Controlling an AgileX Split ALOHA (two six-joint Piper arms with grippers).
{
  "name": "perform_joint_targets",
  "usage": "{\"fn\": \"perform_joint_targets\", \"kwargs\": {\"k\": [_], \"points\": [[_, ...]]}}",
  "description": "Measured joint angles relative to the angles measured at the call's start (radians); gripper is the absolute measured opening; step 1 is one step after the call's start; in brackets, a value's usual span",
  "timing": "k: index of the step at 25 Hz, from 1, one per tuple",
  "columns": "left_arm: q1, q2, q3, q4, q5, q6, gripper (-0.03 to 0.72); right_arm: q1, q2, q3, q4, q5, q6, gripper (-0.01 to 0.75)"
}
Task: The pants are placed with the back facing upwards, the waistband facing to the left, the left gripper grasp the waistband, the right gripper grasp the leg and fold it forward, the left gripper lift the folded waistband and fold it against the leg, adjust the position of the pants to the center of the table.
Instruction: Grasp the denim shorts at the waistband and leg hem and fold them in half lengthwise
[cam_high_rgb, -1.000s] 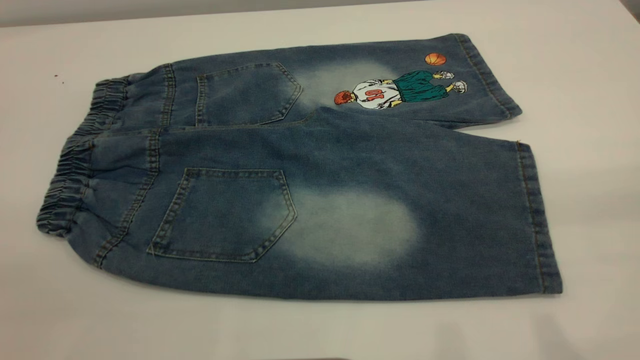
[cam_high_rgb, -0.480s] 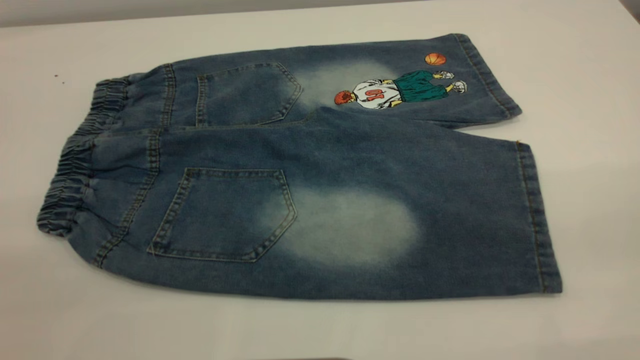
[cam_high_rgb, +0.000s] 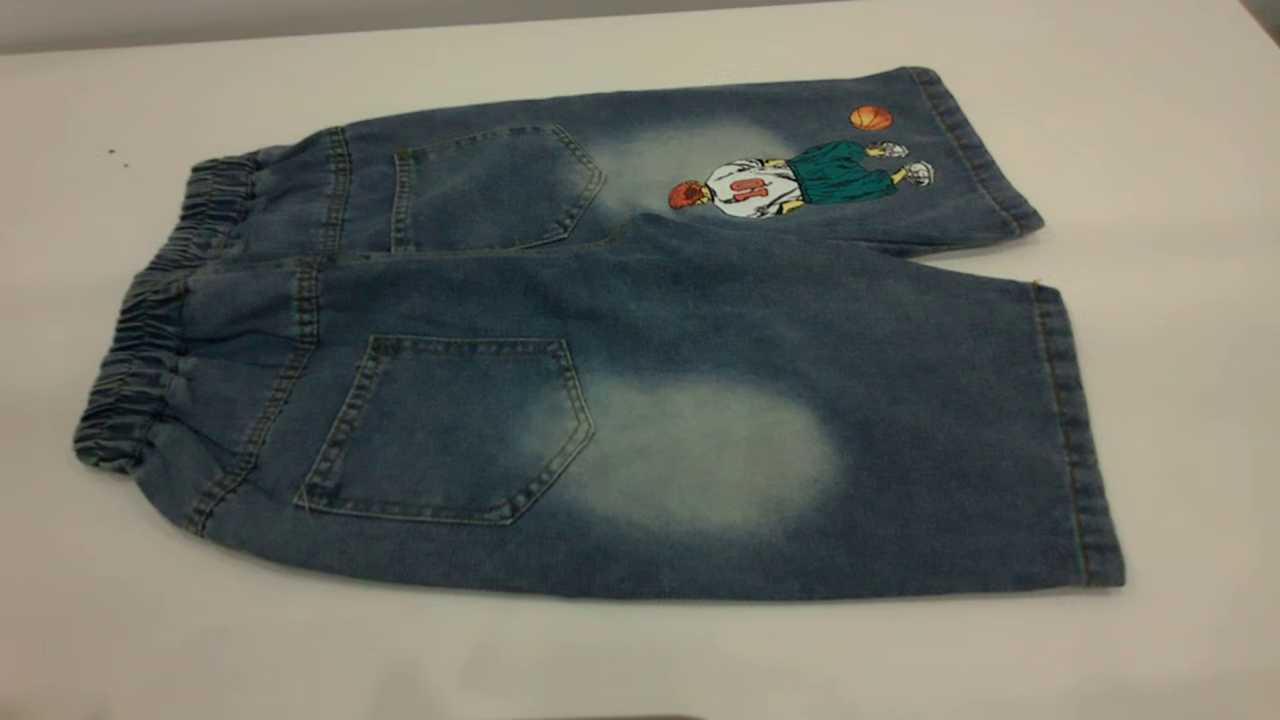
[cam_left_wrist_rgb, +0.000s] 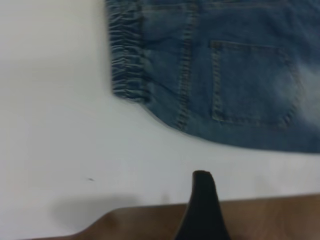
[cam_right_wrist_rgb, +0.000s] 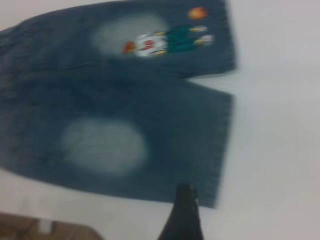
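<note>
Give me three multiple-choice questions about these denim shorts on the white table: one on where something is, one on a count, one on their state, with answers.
1. In the exterior view, the gathered dark-blue elastic waistband of the blue washed-denim shorts lies at: A the left end; B the right end; C the far edge.
2. How many stitched back patch pockets show? A one; B two; C four.
3. The shorts are: A folded in half; B lifted off the large white table; C spread flat, unfolded.
Answers: 1 A, the ruched band sits leftmost. 2 B, one pocket shows on each half. 3 C, both legs lie open on the tabletop.
</note>
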Motion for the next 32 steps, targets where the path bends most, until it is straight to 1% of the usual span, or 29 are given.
{"fn": "perform_joint_targets", "kwargs": {"k": [4, 9, 13, 24, 32], "points": [[0.0, 0.219, -0.003, 0.035, -0.131, -0.072, 0.502, 0.0, 0.131, 0.0, 0.133, -0.056, -0.145, 0.565], [0.0, 0.451, -0.028, 0.034, -0.26, -0.089, 0.502, 0.0, 0.27, 0.0, 0.193, -0.104, -0.258, 0.565], [0.0, 0.625, -0.04, 0.034, -0.381, -0.091, 0.502, 0.0, 0.375, 0.0, 0.2, -0.136, -0.285, 0.565], [0.0, 0.95, -0.042, 0.057, -0.58, -0.091, 0.502, 0.0, 0.485, 0.0, 0.313, -0.16, -0.373, 0.565], [0.0, 1.153, -0.05, 0.063, -0.744, -0.085, 0.502, 0.0, 0.515, 0.0, 0.326, -0.189, -0.379, 0.565]]}}
